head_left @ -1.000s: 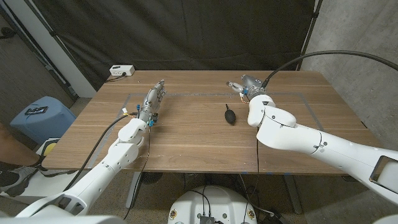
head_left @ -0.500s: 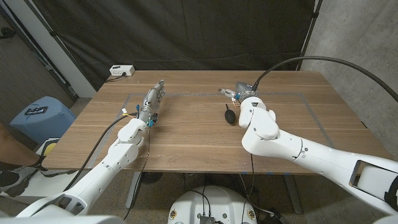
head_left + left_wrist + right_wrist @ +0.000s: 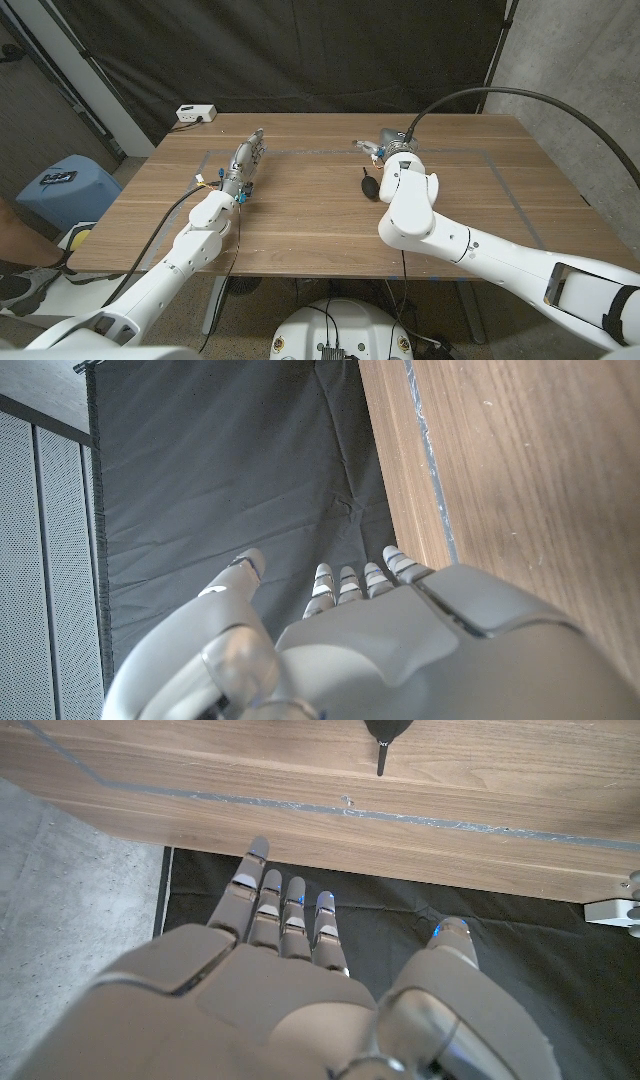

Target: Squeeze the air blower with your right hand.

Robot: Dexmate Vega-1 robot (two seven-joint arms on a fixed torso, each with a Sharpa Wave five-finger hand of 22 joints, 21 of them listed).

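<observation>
The black air blower (image 3: 370, 187) lies on the wooden table (image 3: 300, 225) near its middle, its thin nozzle pointing to the far side. My right hand (image 3: 386, 148) hovers just beyond it, a little to its right, holding nothing. The right wrist view shows that hand (image 3: 290, 980) with fingers stretched out and apart, and the blower (image 3: 385, 732) ahead of the fingertips, not touched. My left hand (image 3: 246, 160) is over the table's left part with straight fingers, far from the blower. In the left wrist view this hand (image 3: 350, 630) holds nothing.
A white power strip (image 3: 195, 114) sits at the table's far left corner, also seen as a white block (image 3: 612, 910) in the right wrist view. A taped rectangle (image 3: 300, 152) marks the tabletop. A blue bin (image 3: 68, 185) stands on the floor to the left. Black curtain hangs behind.
My right arm has swung toward the left, bringing the hand and forearm closer to the blower. The blower and my left hand have stayed put.
</observation>
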